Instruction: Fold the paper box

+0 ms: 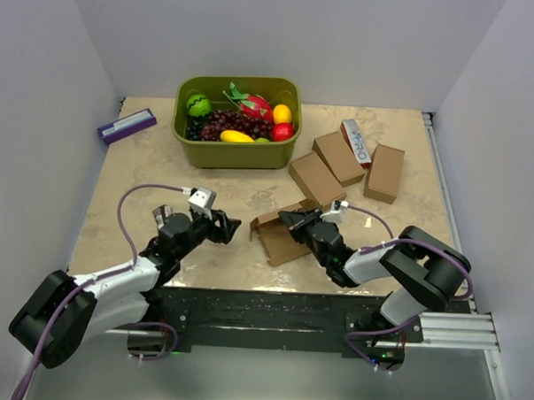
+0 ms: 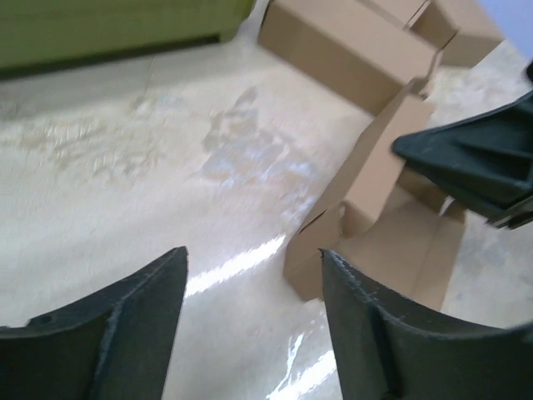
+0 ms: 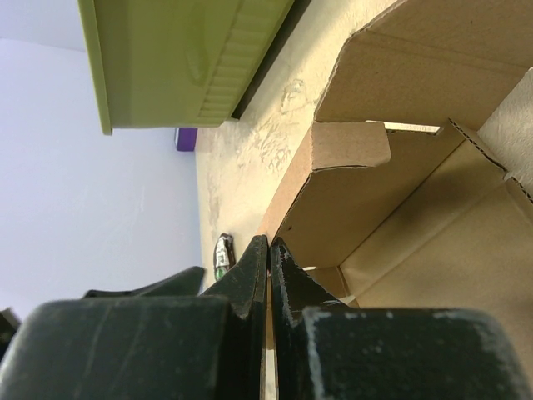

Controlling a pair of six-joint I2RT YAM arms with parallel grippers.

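A pale marbled bench point(image 1: 135, 172) sits between white walls. The right end effector point(image 1: 290, 220) is clenched on a thin upright wall of the paper box point(image 1: 283, 245), which lies half-opened near the middle of the bench. The left end effector point(image 1: 233, 226) is released and empty, just left of the box. Farther back lie folded brown cartons point(image 1: 317, 178) and a green tub point(image 1: 235, 153) of fruit.

paper box point(image 1: 281, 240) front-middle of table point(image 1: 107, 202) | left claw point(image 1: 229, 227) just left of it, right claw point(image 1: 290, 220) at its back wall | tub point(image 1: 236, 156) behind, fruit point(image 1: 239, 123) inside | closed cartons point(image 1: 317, 177) back right | slim box point(image 1: 127, 125) way back left
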